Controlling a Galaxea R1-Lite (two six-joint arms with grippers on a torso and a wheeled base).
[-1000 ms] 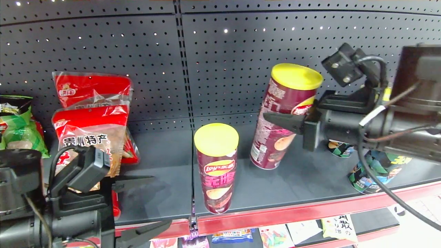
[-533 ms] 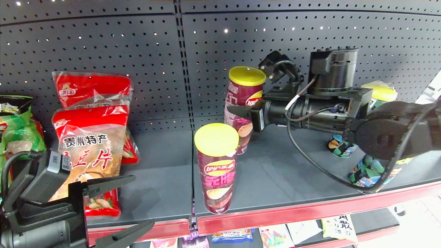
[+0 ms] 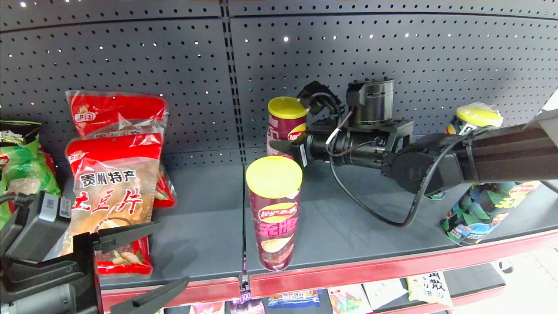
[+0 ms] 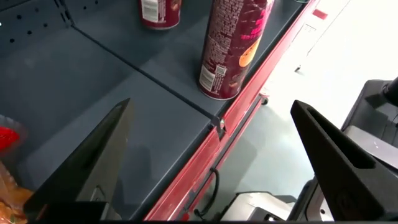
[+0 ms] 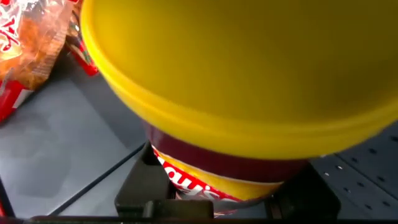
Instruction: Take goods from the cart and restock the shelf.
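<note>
The right gripper clasped the maroon chip can at the shelf back, long axis seemingly vertical, lid up; the left gripper gaped empty.

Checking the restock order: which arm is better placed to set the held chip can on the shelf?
Right. The right claw grips the chip can at the back of the shelf; the left claw hangs open, empty, by its front edge.
</note>
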